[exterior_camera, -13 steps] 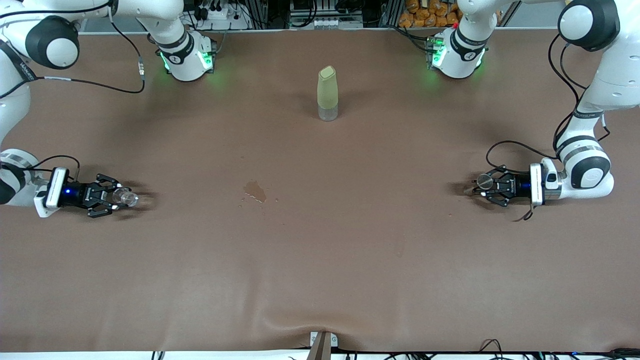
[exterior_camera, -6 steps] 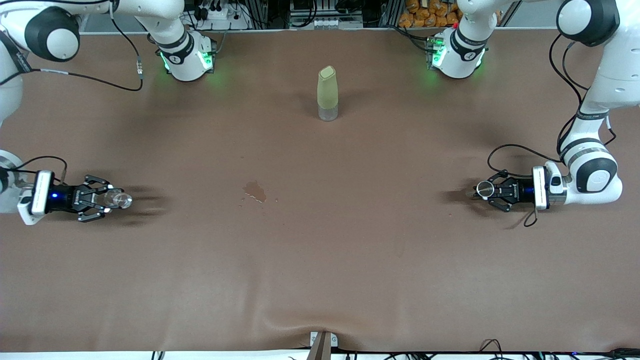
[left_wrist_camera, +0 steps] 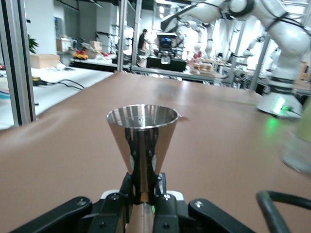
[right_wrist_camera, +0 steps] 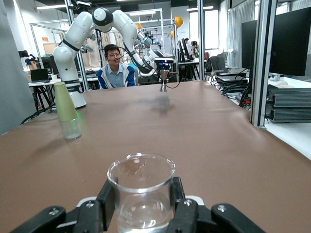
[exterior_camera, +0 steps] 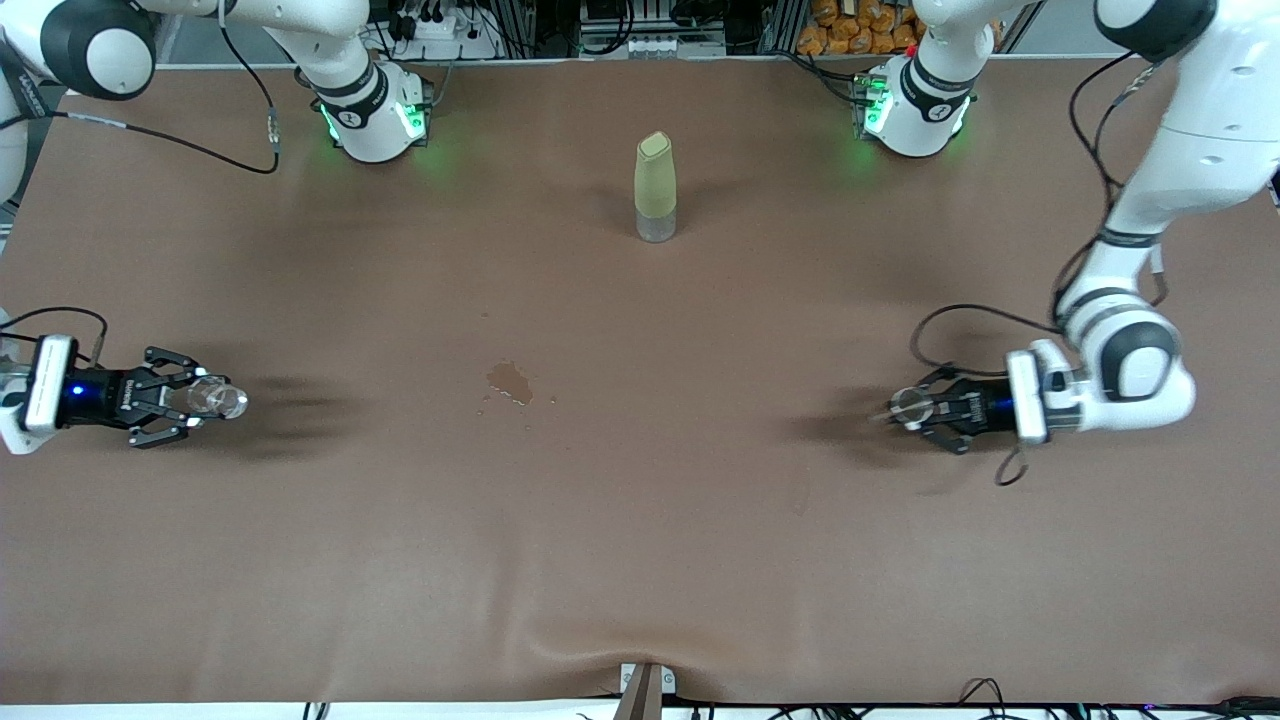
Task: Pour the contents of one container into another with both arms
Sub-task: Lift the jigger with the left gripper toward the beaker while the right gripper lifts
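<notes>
Since the earlier frame, both arms have shifted: I see the right gripper (exterior_camera: 205,402), at the frame's middle-left edge, clamped on the glass cup (exterior_camera: 222,402), and the left gripper (exterior_camera: 925,410), at middle right, clamped on the jigger's (exterior_camera: 908,404) waist. They face each other along one horizontal line, well apart, both containers upright. I judge closing that gap comes first.

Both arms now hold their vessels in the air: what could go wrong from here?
1. The small clear glass cup in the right gripper already holds liquid; a jerk could spill more, like the wet stain on the brown table cover.
2. The left gripper pinches the silvery metal jigger at its narrow waist, so it may pivot.
</notes>
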`<move>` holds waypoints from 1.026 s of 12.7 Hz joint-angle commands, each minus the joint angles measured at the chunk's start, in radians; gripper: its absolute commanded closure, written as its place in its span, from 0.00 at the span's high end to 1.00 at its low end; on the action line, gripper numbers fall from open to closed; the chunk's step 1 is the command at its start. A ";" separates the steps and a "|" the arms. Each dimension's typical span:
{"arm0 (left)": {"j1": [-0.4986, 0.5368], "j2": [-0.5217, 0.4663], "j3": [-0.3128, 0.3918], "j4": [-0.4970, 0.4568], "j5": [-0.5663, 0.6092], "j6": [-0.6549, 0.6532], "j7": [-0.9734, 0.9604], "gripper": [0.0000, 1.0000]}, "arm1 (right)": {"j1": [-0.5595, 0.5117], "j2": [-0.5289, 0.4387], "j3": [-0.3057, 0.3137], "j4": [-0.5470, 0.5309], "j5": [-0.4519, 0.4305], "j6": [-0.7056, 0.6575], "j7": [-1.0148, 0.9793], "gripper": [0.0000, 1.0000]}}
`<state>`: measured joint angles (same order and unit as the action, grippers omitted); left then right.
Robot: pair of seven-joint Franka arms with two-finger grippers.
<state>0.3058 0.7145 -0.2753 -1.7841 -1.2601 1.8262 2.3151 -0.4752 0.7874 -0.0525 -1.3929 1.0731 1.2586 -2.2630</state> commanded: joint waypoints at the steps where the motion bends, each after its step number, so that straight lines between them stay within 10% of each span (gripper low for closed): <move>1: -0.161 -0.024 0.002 -0.027 -0.175 0.132 -0.005 0.00 | 0.019 -0.086 0.002 -0.012 0.011 -0.001 0.100 0.23; 7: -0.584 -0.017 0.002 0.035 -0.611 0.516 0.017 0.00 | 0.111 -0.132 0.000 -0.044 0.048 0.015 0.169 0.23; 13: -0.827 0.014 0.010 0.114 -0.791 0.714 0.030 0.00 | 0.213 -0.210 -0.001 -0.187 0.117 0.132 0.169 0.23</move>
<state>-0.4660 0.7159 -0.2807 -1.7033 -2.0020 2.4968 2.3263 -0.2881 0.6655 -0.0454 -1.4601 1.1469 1.3319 -2.1051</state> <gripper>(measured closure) 0.797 0.502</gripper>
